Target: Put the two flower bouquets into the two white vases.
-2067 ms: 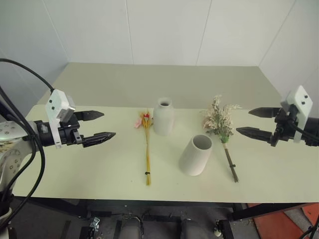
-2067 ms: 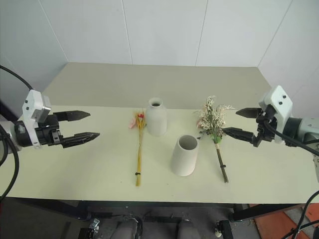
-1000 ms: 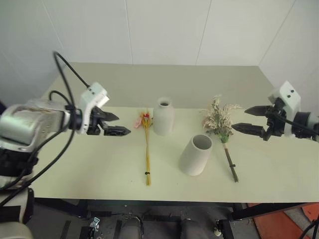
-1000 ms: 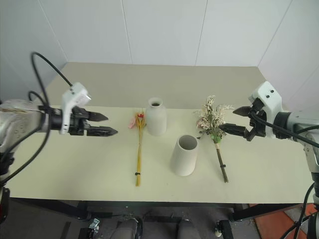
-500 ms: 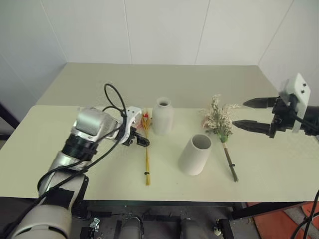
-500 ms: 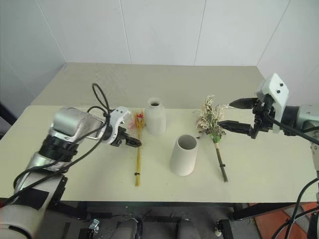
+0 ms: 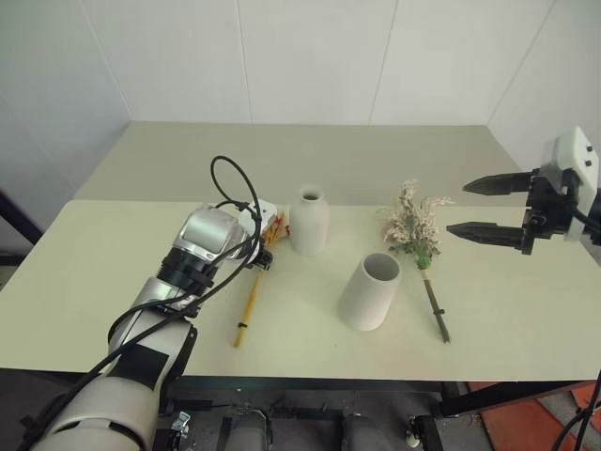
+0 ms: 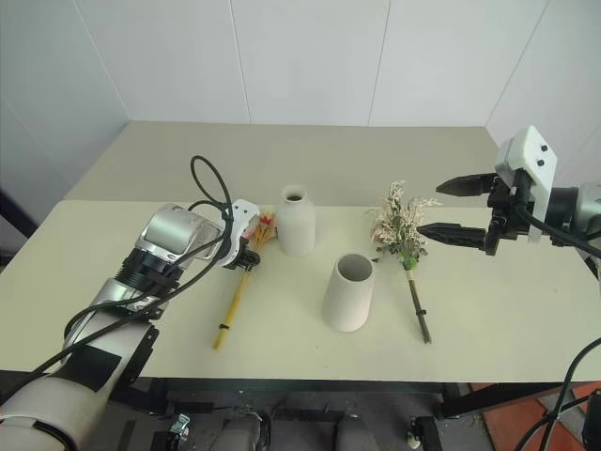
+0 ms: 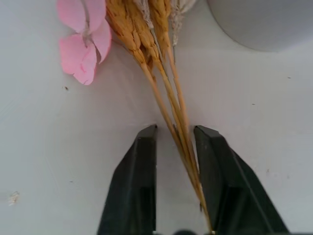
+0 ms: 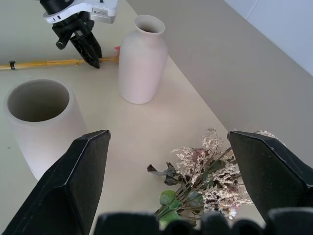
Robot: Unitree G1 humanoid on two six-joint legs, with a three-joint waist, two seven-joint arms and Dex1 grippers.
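The left gripper (image 9: pixel 175 147), fingers nearly closed astride the yellow stalk bunch (image 9: pixel 166 93), meets its long axis running straight ahead toward the bottle vase (image 7: pixel 309 221).

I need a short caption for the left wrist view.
Left gripper jaws straddle the yellow-orange stalks beside a pink blossom.

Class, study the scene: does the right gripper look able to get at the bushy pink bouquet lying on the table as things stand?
Probably yes. The right gripper hangs open just beside the bushy bouquet, with nothing between them; the wide vase stands off to the bouquet's other side.
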